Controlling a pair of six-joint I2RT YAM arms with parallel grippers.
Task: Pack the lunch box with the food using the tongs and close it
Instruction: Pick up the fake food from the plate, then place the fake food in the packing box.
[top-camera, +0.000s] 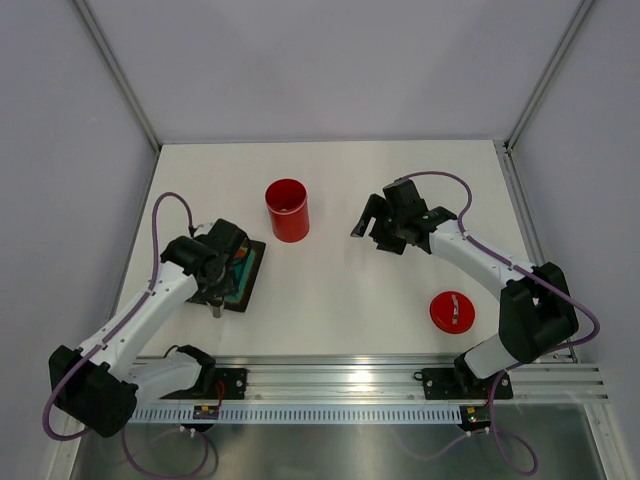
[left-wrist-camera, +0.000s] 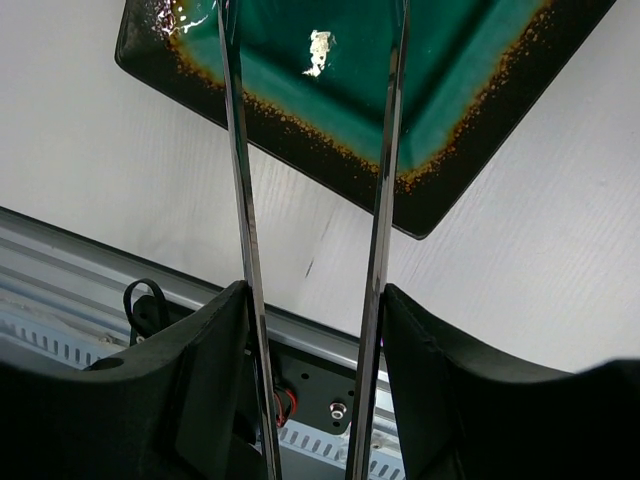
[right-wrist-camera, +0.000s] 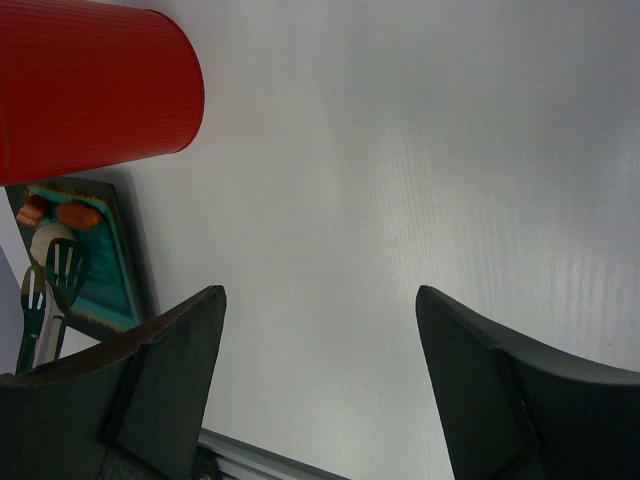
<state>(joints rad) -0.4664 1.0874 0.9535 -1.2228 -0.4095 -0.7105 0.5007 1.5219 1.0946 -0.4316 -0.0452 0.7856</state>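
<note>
Gripping the tongs (left-wrist-camera: 242, 200) by both strips, the L gripper (left-wrist-camera: 315, 300) is pressing its inner faces on them, strips standing apart, tips reaching over the black tray (left-wrist-camera: 460, 60). That tray is sitting left of & nearer than the lunch box (top-camera: 287, 210), its near corner lying not far from the rail (left-wrist-camera: 60, 290) at the table (left-wrist-camera: 540, 260) edge, so room is running short there. The R gripper (right-wrist-camera: 320, 300) is hanging released, nothing btw its jaws, right of the lunch box over bare table, w/ open room all round. The food (right-wrist-camera: 65, 213), orange pcs & a cream ball, is lying on the tray right by the tong tips. The lid (top-camera: 452, 312) is lying well right of & nearer than the lunch box.
</note>
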